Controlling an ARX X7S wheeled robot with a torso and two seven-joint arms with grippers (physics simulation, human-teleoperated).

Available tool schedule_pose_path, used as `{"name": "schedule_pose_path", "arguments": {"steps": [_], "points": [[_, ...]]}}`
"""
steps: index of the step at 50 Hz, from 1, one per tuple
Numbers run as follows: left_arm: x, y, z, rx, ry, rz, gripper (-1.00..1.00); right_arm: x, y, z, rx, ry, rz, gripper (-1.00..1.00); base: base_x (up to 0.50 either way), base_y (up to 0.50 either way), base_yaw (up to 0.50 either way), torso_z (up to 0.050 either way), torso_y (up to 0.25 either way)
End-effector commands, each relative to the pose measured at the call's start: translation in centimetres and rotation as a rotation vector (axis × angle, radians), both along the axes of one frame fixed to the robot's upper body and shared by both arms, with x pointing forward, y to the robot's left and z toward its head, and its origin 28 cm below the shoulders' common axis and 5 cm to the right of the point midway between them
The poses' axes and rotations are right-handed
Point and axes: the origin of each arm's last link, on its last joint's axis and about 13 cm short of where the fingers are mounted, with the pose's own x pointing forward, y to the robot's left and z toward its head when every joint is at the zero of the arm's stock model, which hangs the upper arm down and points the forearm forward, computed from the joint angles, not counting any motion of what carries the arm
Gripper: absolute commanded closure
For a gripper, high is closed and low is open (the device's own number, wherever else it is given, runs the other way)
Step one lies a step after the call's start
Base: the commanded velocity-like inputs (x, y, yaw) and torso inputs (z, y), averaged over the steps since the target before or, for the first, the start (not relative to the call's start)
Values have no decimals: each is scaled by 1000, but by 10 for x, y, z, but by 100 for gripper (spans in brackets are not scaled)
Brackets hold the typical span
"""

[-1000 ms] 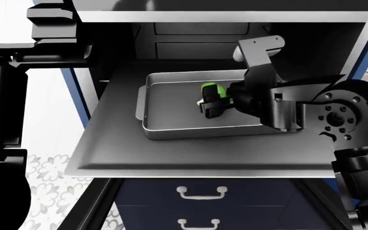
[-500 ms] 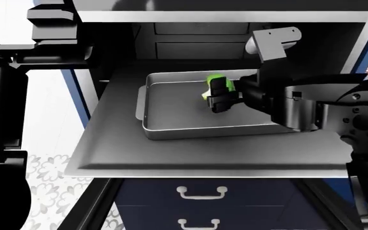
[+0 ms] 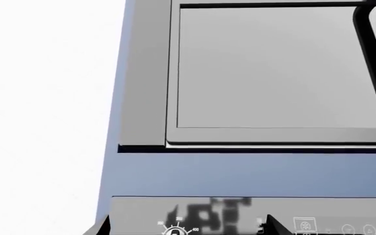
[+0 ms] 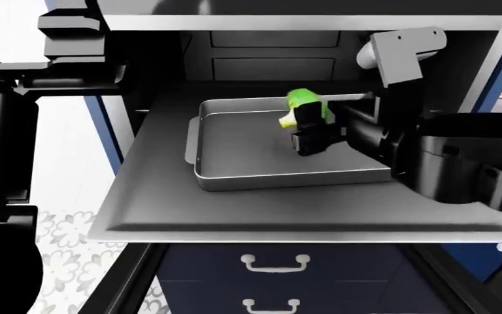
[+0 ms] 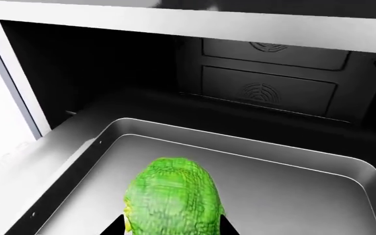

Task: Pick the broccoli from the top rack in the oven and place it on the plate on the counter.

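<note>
Right gripper (image 4: 311, 133) clamped on broccoli (image 4: 303, 106) above baking tray (image 4: 233, 167) on rack (image 4: 146, 196); left gripper's state apparently not visible.

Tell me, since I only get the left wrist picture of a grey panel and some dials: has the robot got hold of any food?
Observer: Yes. In the head view the right claw is shut on the broccoli.
Operator: Is it lying in something?
Observer: No, the floret looks held just above a silver baking tray without touching it; the right wrist view shows the tray otherwise bare.
Operator: And where does the tray sit?
Observer: On the top rack, which is pulled out of the oven over blue drawers.
</note>
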Motion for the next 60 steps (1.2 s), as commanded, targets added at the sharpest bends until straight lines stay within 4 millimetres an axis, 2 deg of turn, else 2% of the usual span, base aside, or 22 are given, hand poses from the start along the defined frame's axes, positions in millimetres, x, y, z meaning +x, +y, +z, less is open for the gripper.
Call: {"name": "schedule_pose_path", "arguments": {"steps": [1,17,28,39,50,56,60], "points": [[1,1,-1,-1,0,4,-100,-26,-4,10,21,-95,5,100,0,0,0,0,0],[1,2,-2,4,-6,11,-100,-60,-2,32,28,-221,32,100,0,0,0,0,0],[1,2,-2,8,-10,12,-100,-74,-2,38,42,-259,30,100,0,0,0,0,0],[1,1,-2,9,-14,4,-100,-88,-4,51,41,-347,11,100,0,0,0,0,0],[-1,1,0,21,-34,6,-100,-92,-2,53,53,-383,9,100,0,0,0,0,0],[0,1,-2,12,-28,5,-100,-89,-1,47,69,-371,17,100,0,0,0,0,0],[0,1,-2,14,-26,8,-100,-87,-1,49,84,-371,13,100,-5,-500,0,0,0]]}}
